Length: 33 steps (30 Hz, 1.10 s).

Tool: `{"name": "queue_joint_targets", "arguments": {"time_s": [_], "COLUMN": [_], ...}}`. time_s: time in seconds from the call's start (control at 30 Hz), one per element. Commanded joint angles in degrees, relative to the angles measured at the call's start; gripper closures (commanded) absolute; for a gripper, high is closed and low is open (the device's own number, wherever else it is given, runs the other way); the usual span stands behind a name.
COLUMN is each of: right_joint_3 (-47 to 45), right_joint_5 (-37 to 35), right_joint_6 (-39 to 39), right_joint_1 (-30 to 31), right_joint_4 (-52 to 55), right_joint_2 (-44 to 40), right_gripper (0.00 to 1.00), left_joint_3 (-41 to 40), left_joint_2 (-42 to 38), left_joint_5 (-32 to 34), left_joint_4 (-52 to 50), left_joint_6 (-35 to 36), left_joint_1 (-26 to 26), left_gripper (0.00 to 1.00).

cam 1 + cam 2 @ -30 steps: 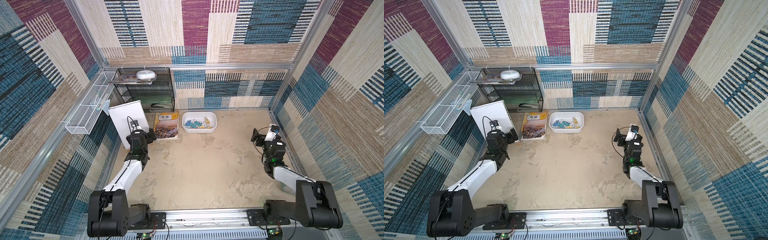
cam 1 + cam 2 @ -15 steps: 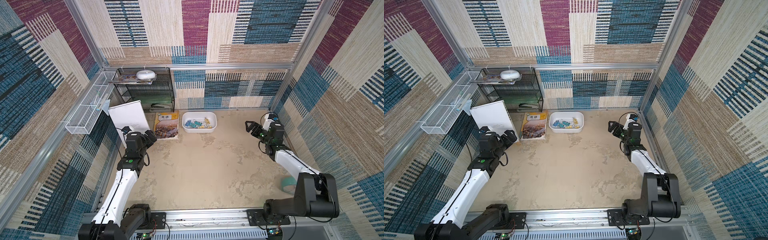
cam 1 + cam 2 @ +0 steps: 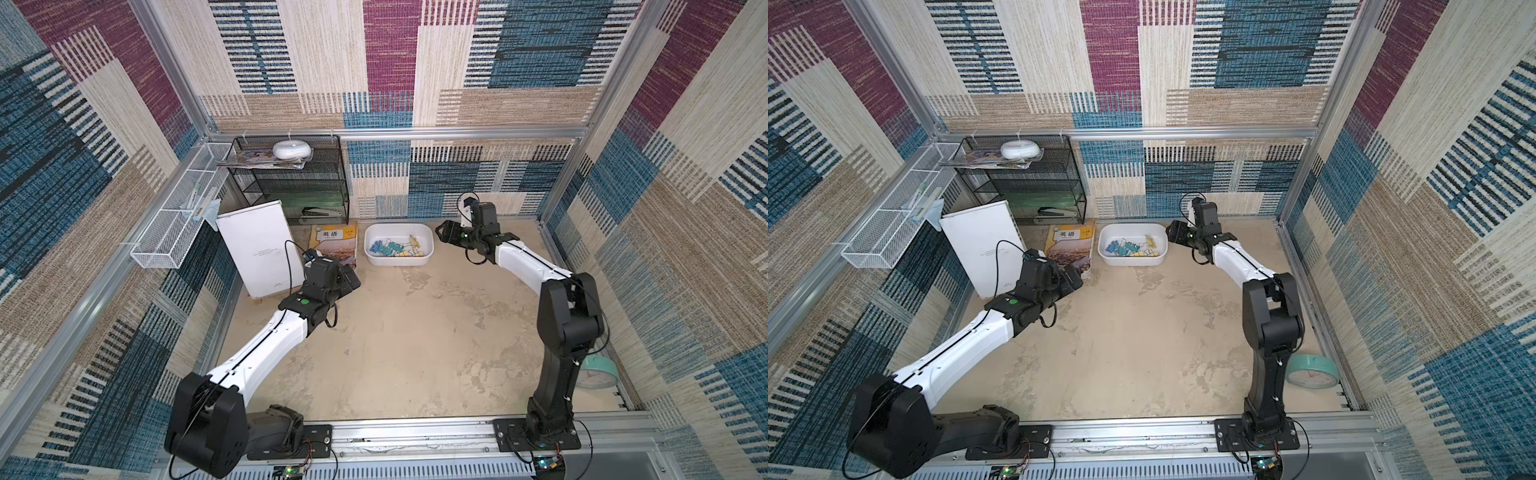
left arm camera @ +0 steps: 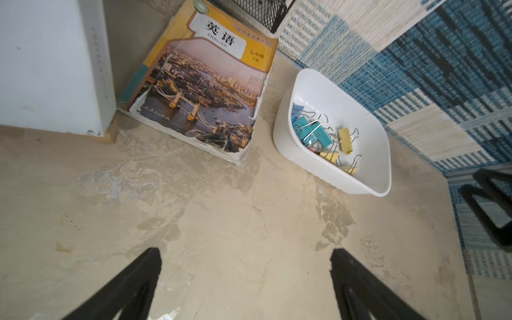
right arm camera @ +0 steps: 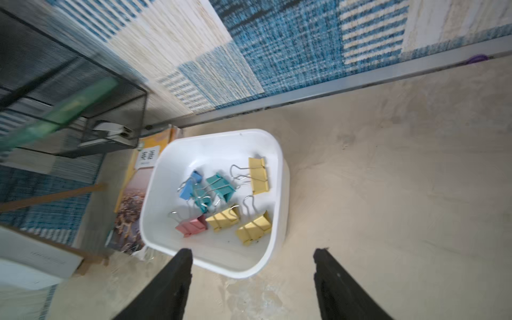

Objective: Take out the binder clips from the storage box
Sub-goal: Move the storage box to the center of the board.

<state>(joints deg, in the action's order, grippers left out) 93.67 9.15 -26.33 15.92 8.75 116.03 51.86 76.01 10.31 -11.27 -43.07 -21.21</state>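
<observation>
The right claw hangs with its jaws spread and nothing between them, just beside the right end of the storage box; whether it touches the rim I cannot tell. The box sits on the worktop close to its back edge, about midway along. All the binder clips lie loose inside it: three yellow, two teal, one blue and one pink, the teal and blue ones tangled by their wire handles. A textbook lies just beside the box's left end, partly under the left claw. That claw is spread wide too, holding nothing above bare worktop. A white board stands near the left edge, before a black mesh rack in the back left corner.
</observation>
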Motion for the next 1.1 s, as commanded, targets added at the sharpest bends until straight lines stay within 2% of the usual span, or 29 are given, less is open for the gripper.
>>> {"name": "queue_joint_targets", "arguments": {"time_s": [0.0, 0.2, 0.47, 0.7, 0.9, 1.07], "right_joint_3": [9.4, 21.0, 35.5, 36.1, 35.1, 29.3], "right_joint_5": [-8.9, -10.9, -13.2, -13.5, -14.0, -14.3], "right_joint_6": [2.6, 1.7, 1.3, 1.1, 1.9, 2.8], "right_joint_1": [1.3, 2.5, 3.9, 4.4, 5.5, 6.3], "right_joint_4": [12.9, 17.5, 24.3, 24.6, 25.2, 23.9], "right_joint_2": [6.3, 15.8, 25.3, 27.2, 26.6, 22.5], "right_gripper": [0.35, 0.53, 0.66, 0.74, 0.88, 1.0], "left_joint_3": [0.7, 0.7, -0.7, -0.8, -1.0, -1.3], "left_joint_2": [3.3, 5.6, 4.3, 4.1, 3.6, 2.7], "left_joint_5": [2.0, 0.4, 2.3, 2.4, 2.4, 2.6], "left_joint_4": [-0.3, 0.4, 0.2, 0.3, 0.2, 0.3], "left_joint_6": [0.3, -1.3, -1.3, -1.3, -1.3, -1.5], "left_joint_1": [-1.7, -3.2, -3.9, -3.9, -4.0, -4.0], "left_gripper": [0.01, 0.01, 0.01, 0.01, 0.01, 0.01]}}
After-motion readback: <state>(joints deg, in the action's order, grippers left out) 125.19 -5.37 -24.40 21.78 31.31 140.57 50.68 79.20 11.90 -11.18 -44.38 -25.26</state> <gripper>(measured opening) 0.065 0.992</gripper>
